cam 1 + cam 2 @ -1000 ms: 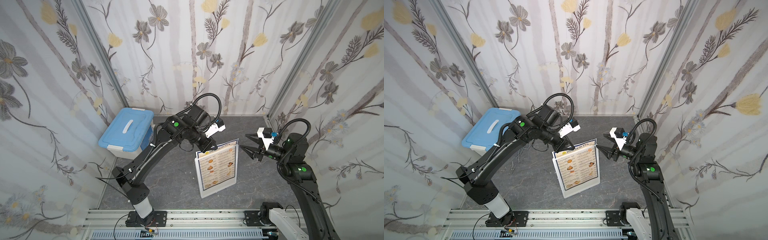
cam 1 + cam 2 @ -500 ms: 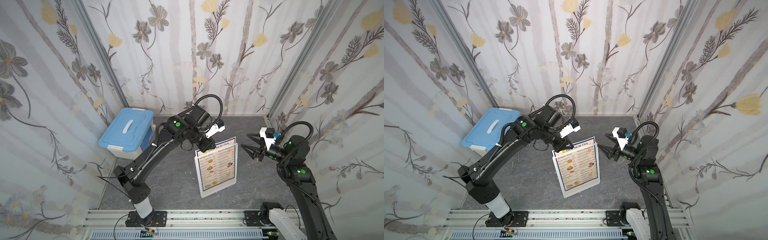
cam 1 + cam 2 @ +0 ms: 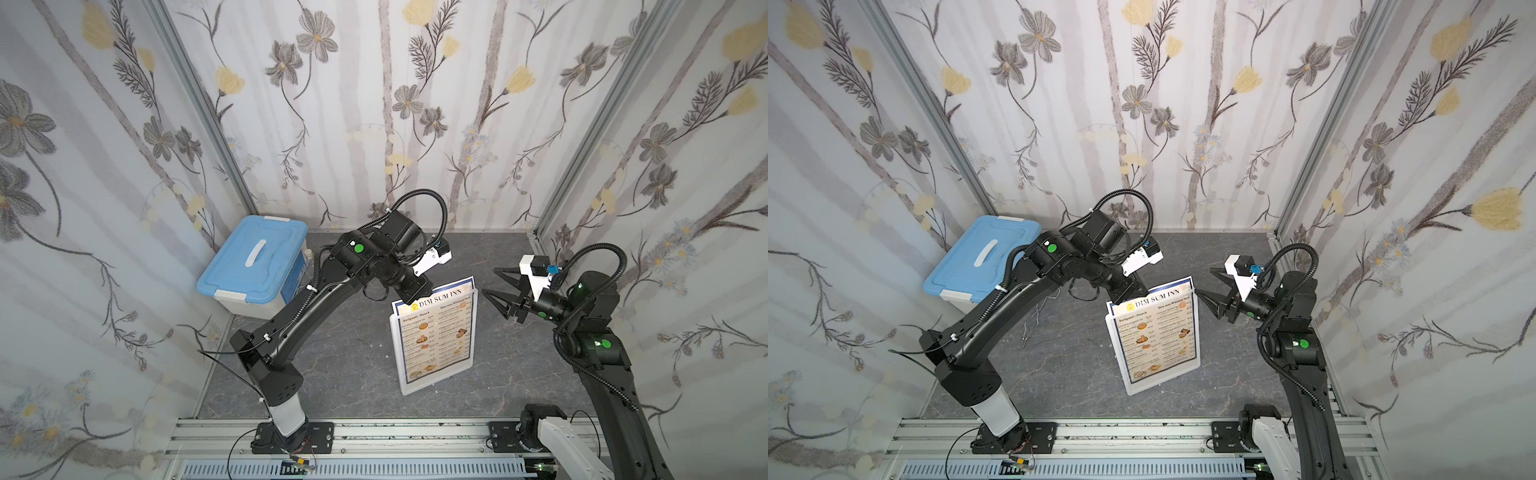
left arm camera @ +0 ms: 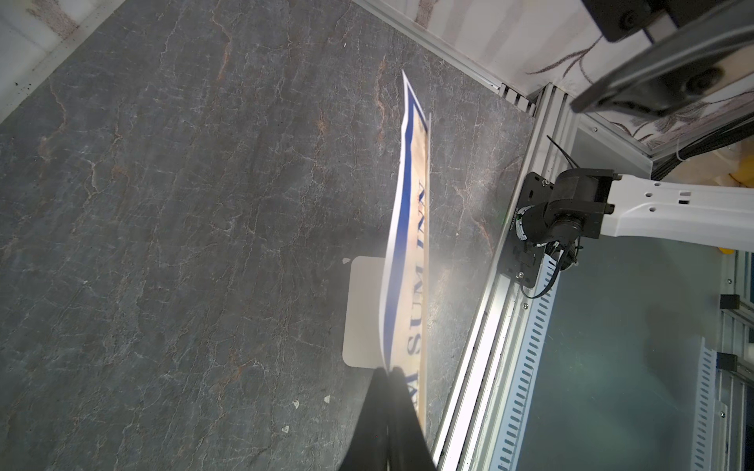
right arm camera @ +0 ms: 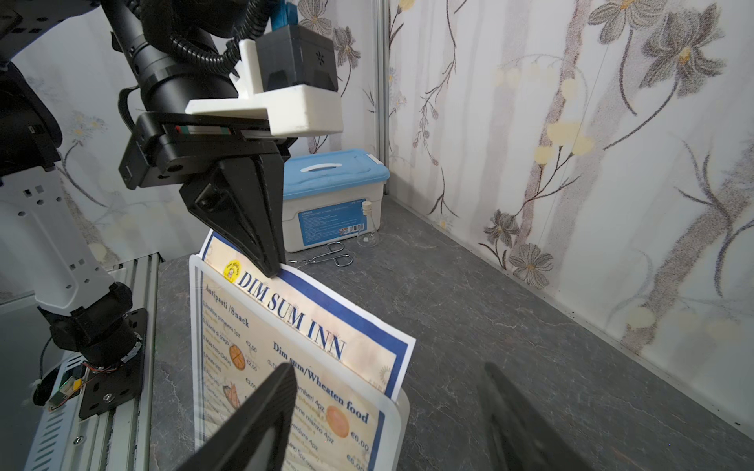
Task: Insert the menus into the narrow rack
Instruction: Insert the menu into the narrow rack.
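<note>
The menu (image 3: 436,328), a cream sheet with a blue border headed "DIM SUM INN", stands inside the narrow rack (image 3: 415,386), an upright clear-white sleeve on the grey floor. Its heading strip sticks out above the rack's top. My left gripper (image 3: 409,299) is shut on the menu's top edge near its left corner, as both top views and the wrist views show (image 3: 1121,300) (image 4: 386,369) (image 5: 271,271). The right gripper (image 3: 490,281) hangs open just right of the menu's (image 5: 310,322) top right corner, touching nothing. The rack's foot (image 4: 359,310) lies flat behind the sheet.
A white storage box with a blue lid (image 3: 253,266) stands in the back left corner. Beside it lie a small glass flask (image 5: 367,232) and metal tongs (image 5: 330,257). Flowered walls close three sides, and an aluminium rail (image 3: 374,432) runs along the front.
My left wrist has edged slightly to the right at the menu's top edge. The menu sits a little lower in the rack. The right gripper has hardly moved.
</note>
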